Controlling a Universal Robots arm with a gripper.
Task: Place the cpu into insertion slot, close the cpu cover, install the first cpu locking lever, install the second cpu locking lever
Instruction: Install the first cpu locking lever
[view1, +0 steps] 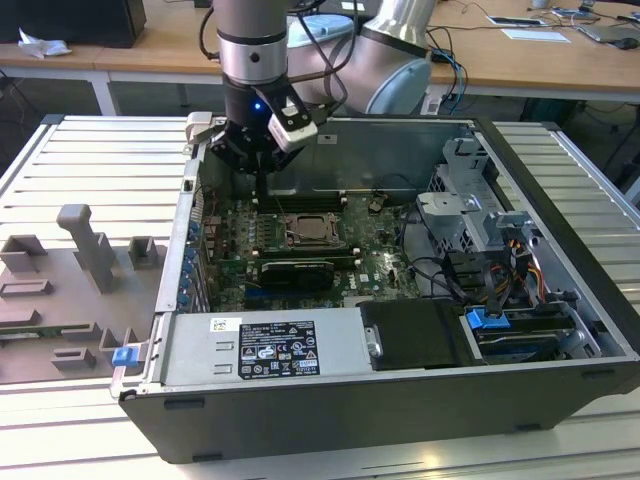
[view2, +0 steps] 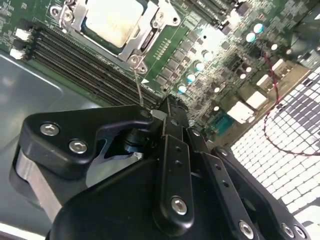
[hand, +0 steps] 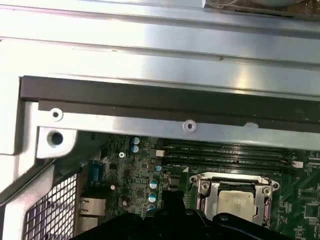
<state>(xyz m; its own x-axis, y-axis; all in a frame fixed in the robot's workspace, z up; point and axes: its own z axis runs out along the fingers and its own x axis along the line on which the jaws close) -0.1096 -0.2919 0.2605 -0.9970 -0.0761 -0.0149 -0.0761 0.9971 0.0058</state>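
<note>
Second wrist view: black gripper (view2: 161, 107) above green motherboard (view2: 200, 45), fingers drawn together.
Matte pale-silver square cpu (view2: 111, 19) lies framed by shiny cpu cover (view2: 129, 49); thin wire lever (view2: 138, 85) at cover's corner.

1 open computer case (view1: 330, 430) sits on 1 slatted bench (view1: 60, 150) and holds 1 motherboard (view1: 380, 250). On the board, 1 insertion slot (view1: 290, 237) carries 1 cpu (view2: 112, 20), framed by 1 cpu cover (view2: 141, 42). 1 graphics card (view1: 292, 272) lies just beside the insertion slot and 1 gripper (view1: 262, 192) hangs just above it. 2 blue clips (view1: 487, 320) sit well apart from it, 1 toward each side of the exterior view.
</note>
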